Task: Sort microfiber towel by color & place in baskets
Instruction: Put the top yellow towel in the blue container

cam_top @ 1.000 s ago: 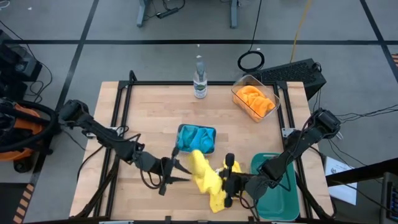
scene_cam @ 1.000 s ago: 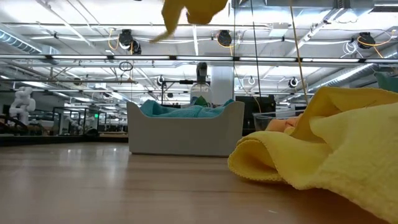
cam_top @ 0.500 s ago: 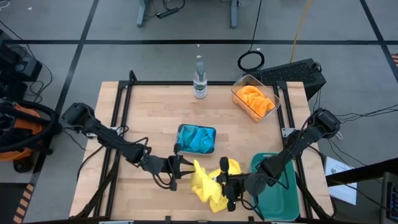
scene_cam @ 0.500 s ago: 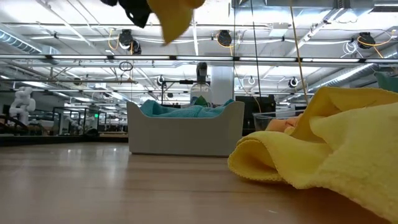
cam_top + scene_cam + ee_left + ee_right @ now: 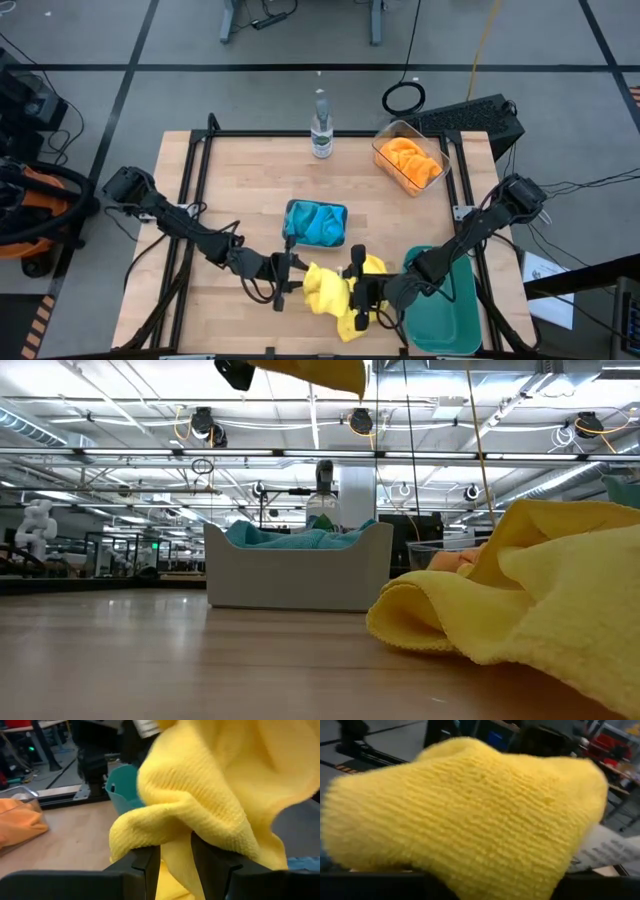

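Yellow towel between left tool and right tool; no legible writing.

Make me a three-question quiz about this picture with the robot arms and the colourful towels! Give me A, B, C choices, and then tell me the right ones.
1. Where are the blue towels?
A. in the pale bin in the middle of the table
B. in the green bin
C. loose on the wood

2. What colour are the towels in the clear bin near the table's far right corner?
A. blue
B. orange
C. yellow

3. What is the left gripper doing?
A. hanging open over a bottle
B. resting inside the green bin
C. pinching a yellow towel

Answers:
1. A, the high view shows blue cloth filling the pale bin.
2. B, the orange towels lie inside the clear bin.
3. C, the left wrist view shows yellow cloth caught between its two fingers.
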`<state>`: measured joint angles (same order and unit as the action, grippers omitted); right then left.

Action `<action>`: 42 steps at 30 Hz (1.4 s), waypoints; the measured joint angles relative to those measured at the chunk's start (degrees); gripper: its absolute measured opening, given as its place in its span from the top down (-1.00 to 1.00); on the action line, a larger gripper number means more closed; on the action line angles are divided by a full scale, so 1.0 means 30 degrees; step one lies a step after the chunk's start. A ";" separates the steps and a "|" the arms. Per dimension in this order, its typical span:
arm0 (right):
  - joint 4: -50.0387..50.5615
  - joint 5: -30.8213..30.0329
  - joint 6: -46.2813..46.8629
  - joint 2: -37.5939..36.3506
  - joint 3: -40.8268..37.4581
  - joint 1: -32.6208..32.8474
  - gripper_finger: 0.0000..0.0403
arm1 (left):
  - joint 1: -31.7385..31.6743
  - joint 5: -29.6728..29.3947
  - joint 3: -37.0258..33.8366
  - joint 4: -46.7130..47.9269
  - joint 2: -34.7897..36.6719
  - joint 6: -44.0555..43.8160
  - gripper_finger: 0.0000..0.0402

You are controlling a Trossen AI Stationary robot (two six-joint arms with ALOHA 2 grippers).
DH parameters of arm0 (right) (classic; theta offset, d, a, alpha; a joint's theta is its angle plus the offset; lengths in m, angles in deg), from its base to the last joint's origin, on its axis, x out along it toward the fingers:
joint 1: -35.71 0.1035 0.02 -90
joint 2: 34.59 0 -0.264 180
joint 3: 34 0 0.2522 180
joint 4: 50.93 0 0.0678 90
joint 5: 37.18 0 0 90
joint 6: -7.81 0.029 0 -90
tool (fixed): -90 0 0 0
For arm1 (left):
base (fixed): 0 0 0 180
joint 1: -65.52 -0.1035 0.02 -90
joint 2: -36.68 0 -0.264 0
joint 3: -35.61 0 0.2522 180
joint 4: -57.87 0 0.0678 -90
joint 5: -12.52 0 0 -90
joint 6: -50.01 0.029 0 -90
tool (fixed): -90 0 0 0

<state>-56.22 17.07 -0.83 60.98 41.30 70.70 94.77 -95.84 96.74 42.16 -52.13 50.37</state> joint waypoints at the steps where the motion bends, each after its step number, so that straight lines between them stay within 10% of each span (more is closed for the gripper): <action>1: -0.0004 -0.0171 0.0220 0.0069 0.0000 -0.0053 0.20 | 0.0000 0.0092 0.0000 0.0000 0.0000 0.0005 0.41; 9: -0.0011 -0.0452 0.1862 0.0299 0.0000 -0.0294 -0.31 | 0.0000 0.0185 0.0000 -0.0066 0.0000 0.0573 0.41; 16: -0.0099 0.0200 0.2177 0.0292 0.0000 -0.0647 -0.35 | -0.0204 0.1464 0.0000 -0.0794 0.0000 0.0681 0.41; 22: -0.0738 0.0866 0.1898 0.0292 0.0000 -0.0782 -0.08 | -0.0255 0.2465 0.0000 -0.0941 -0.0007 0.0685 0.41; 32: -0.1425 0.2366 0.0474 0.0292 0.0000 -0.0789 0.92 | -0.0171 0.3375 0.0000 -0.0674 -0.0001 0.0488 0.41; 42: 0.0328 0.0892 0.1073 -0.1370 -0.0010 0.1276 0.95 | -0.0073 0.3332 0.0015 0.1148 0.0000 -0.0474 0.41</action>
<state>-55.24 19.75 2.39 56.87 41.27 74.53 94.56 -85.84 96.79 45.61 -52.13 48.95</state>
